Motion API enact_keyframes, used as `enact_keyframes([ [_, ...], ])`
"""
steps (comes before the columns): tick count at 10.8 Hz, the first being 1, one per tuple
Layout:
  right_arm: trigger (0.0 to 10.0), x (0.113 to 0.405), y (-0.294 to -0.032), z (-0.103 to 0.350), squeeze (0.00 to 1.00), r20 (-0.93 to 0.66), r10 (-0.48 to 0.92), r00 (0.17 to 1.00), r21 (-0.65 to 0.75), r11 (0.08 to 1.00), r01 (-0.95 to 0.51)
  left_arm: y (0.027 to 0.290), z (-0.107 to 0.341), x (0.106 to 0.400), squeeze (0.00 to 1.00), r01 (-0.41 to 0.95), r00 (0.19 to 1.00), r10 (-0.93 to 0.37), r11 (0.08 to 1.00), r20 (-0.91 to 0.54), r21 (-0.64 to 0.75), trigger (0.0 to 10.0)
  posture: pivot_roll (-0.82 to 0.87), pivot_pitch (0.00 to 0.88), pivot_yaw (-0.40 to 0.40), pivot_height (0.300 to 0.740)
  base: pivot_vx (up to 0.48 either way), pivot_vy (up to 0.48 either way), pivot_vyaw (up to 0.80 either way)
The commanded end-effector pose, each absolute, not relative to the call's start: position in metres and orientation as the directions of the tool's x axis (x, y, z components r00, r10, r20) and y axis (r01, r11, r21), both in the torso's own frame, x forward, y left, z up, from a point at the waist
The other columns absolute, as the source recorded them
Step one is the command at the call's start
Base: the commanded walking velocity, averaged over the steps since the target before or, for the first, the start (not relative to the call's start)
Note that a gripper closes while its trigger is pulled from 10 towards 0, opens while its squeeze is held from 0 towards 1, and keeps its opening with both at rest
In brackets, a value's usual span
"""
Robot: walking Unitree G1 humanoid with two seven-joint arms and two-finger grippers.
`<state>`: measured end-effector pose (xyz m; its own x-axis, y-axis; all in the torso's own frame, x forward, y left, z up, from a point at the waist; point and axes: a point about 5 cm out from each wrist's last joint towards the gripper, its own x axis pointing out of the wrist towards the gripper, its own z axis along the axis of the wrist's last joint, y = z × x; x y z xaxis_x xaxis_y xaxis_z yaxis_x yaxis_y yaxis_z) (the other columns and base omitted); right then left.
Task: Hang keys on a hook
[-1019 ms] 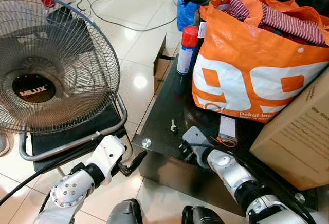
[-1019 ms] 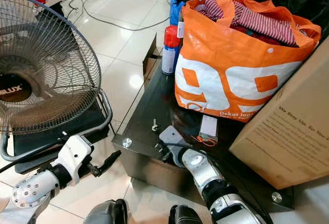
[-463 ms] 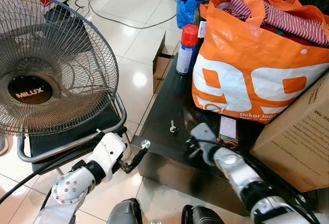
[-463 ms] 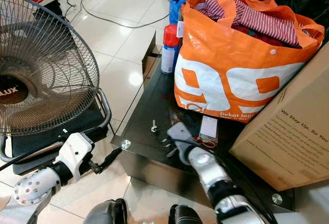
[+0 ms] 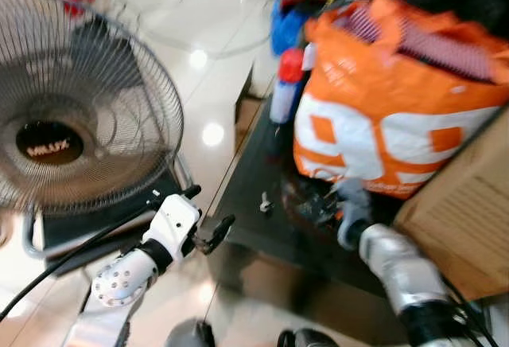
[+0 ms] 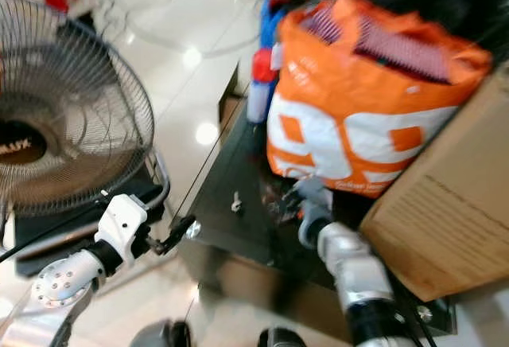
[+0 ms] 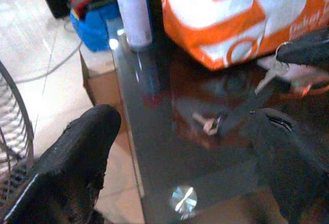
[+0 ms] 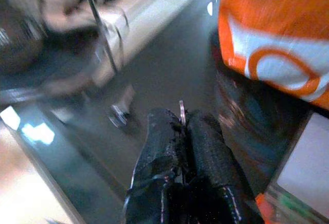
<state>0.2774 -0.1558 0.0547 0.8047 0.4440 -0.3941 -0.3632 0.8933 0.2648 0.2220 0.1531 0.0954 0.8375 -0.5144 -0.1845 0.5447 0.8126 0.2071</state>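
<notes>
Beside the orange bag (image 5: 398, 124) on the dark worktop (image 5: 262, 172), the right claw (image 8: 182, 131) pinches the keys (image 7: 271, 71); the left claw (image 7: 180, 147) hangs open. Best carried level, grip firm, toward a hook.

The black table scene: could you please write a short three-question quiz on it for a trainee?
1. True or false: the right gripper is shut on the keys.
2. What stands beside the orange bag on the black table? A) spray can B) kettle C) vase
3. Fill in: the left gripper, near the table's corner, has its fingers ____.

Key: 1 true; 2 A; 3 open.
</notes>
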Motion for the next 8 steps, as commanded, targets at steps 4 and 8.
enact_keyframes([
  [4, 0.0, 0.262, -0.159, 0.105, 0.0, -0.281, 0.436, 0.855, 0.513, 0.821, -0.25, 0.149, 0.11, 0.224, 0.0, 0.49, 0.871, -0.478, 0.86, -0.109, 0.142, 10.0, 0.01, 0.0, -0.065, 0.74, 0.0, 0.0, 0.0],
  [8, 0.0, 0.262, -0.164, 0.149, 0.0, -0.137, 0.299, 0.944, 0.372, 0.899, -0.231, 0.149, 0.119, 0.234, 0.0, 0.419, 0.908, -0.413, 0.898, -0.075, 0.133, 10.0, 0.0, 0.0, -0.06, 0.74, 0.0, 0.0, 0.0],
])
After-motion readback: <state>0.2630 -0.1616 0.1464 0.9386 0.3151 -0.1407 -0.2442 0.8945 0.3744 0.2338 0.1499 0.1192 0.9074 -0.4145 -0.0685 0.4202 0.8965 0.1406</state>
